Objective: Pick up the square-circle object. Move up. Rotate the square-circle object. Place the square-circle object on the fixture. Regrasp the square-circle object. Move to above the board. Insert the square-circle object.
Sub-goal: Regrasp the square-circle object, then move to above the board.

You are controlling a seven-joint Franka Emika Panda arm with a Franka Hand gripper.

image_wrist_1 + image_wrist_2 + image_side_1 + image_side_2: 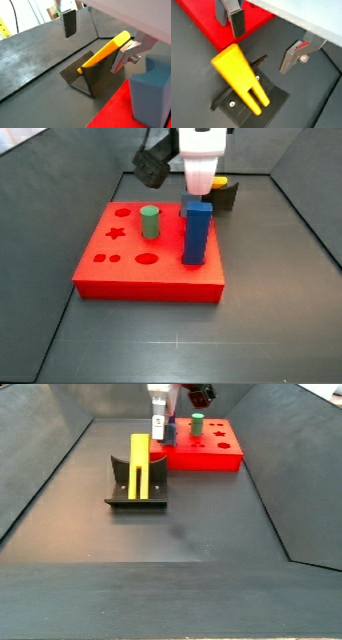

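Observation:
The square-circle object (236, 75) is a slim yellow peg with two prongs at its lower end. It leans on the dark fixture (271, 102) with its prongs on the base plate, and shows in a side view too (139, 459). My gripper (260, 52) hangs open just above the peg's upper end, and the fingers (69, 22) touch nothing. In a side view the gripper (159, 426) sits between the fixture (134, 492) and the red board (207, 456). The peg is mostly hidden behind the fixture in the side view that looks across the board (147, 268).
A tall blue peg (197, 233) and a green cylinder (151, 223) stand in the board's holes. A grey-blue block (153, 90) rises close beside one finger. Dark walls enclose the floor (174, 534) on all sides.

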